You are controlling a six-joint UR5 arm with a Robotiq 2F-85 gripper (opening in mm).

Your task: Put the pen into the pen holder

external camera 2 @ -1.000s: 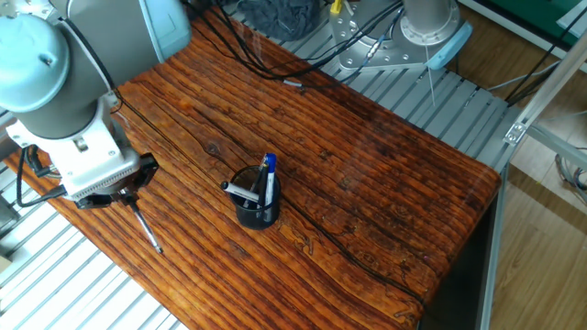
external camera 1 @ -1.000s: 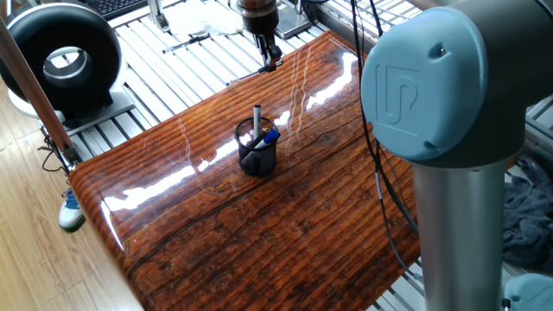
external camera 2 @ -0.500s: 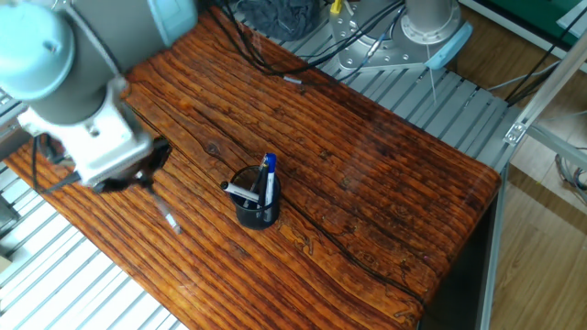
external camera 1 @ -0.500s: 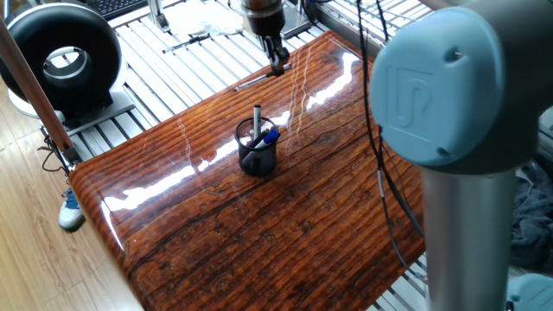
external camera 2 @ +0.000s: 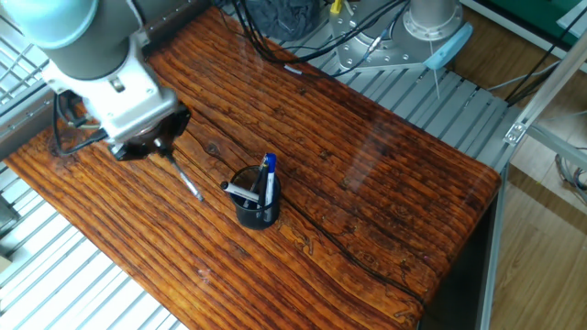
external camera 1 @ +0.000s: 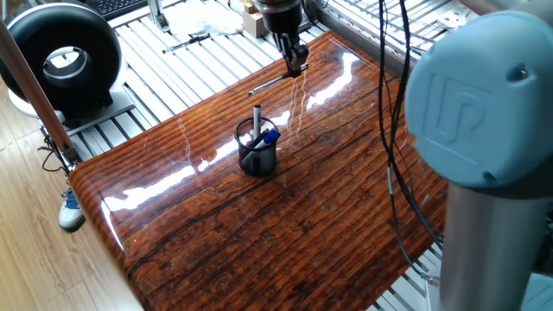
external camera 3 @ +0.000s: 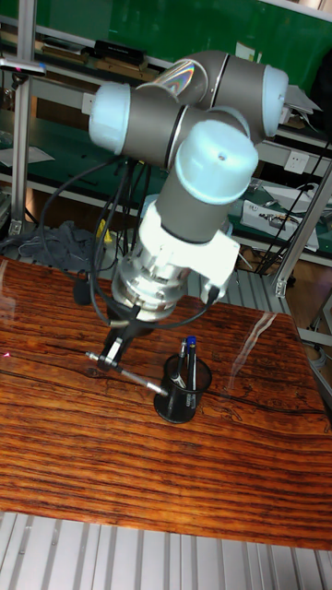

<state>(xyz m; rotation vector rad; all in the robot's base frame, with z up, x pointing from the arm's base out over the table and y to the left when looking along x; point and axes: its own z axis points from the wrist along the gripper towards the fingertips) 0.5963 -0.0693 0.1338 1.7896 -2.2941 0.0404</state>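
Currently the gripper (external camera 3: 112,354) has its fingers clamped on one end of the pen (external camera 3: 129,372), held nearly level above the table (external camera 1: 259,233), beside the pen holder (external camera 3: 184,376). Risk: the long free end could strike the holder's rim or pivot loose during tilting.

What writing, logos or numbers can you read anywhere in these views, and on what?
Raised logo on the blue joint cap of the arm: a stylised mark, no letters I can read for sure.
White sheets on the shelf behind the arm: too small and blurred to read.
The pen held in the tool, the pen holder and the pens in it: no readable text.
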